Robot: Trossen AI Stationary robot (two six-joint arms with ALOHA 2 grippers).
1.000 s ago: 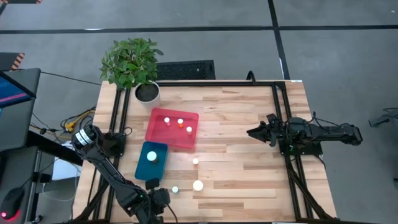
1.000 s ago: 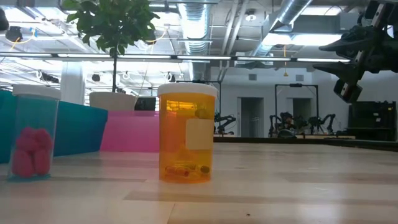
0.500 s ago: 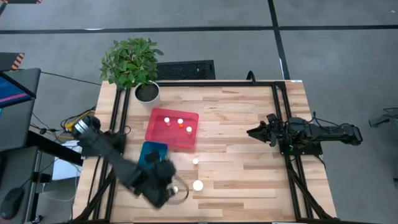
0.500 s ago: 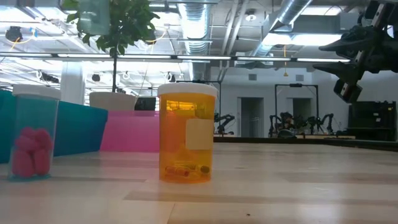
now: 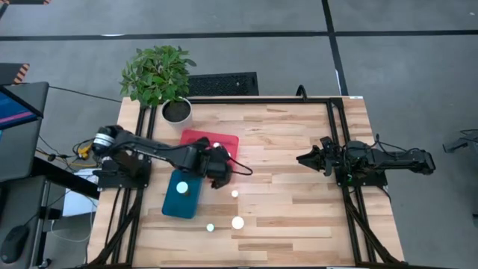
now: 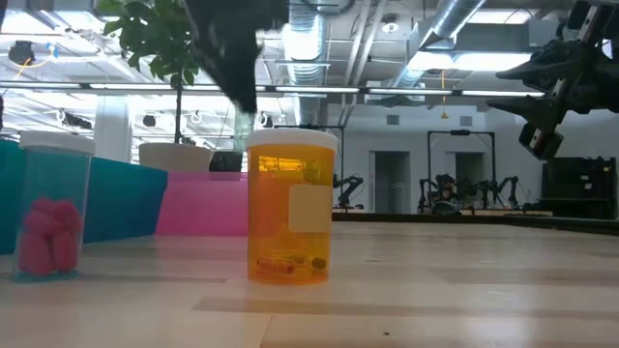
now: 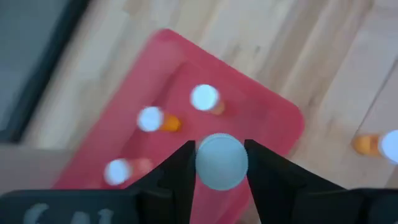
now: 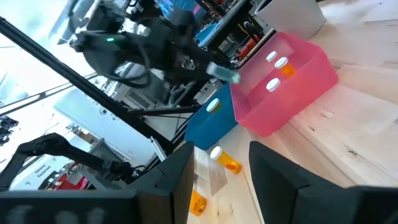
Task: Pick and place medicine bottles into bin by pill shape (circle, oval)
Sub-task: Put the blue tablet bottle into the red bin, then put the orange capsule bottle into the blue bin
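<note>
My left gripper (image 5: 218, 166) hangs over the red tray (image 5: 196, 140), shut on a small bottle with a pale round cap (image 7: 221, 160). The right wrist view shows that bottle (image 8: 221, 71) in the air above the tray (image 8: 292, 93). Three white-capped bottles, one of them (image 7: 204, 98), stand in the red tray. One bottle (image 5: 181, 187) stands in the blue tray (image 5: 173, 207). Three more bottles stand on the table, among them an orange one (image 6: 290, 205) and a clear one with pink pills (image 6: 53, 208). My right gripper (image 5: 300, 158) waits open at the table's right. My left gripper pinches the bottle between its two fingers (image 7: 179, 171), one on each side just below the cap's rim (image 7: 200, 163). The fingers point down from above. The bottle is upright, cap up, lifted clear above the red tray.
A potted plant (image 5: 158, 75) stands at the far left corner. Loose bottles stand near the front edge (image 5: 237, 222), (image 5: 210, 227) and just right of the blue tray (image 5: 234, 193). Bare wood lies between the trays and my right arm.
My left gripper has swung from the table's near edge toward the far edge and a little right, passing over the blue tray to above the red tray, carrying the bottle lifted clear all the way.
</note>
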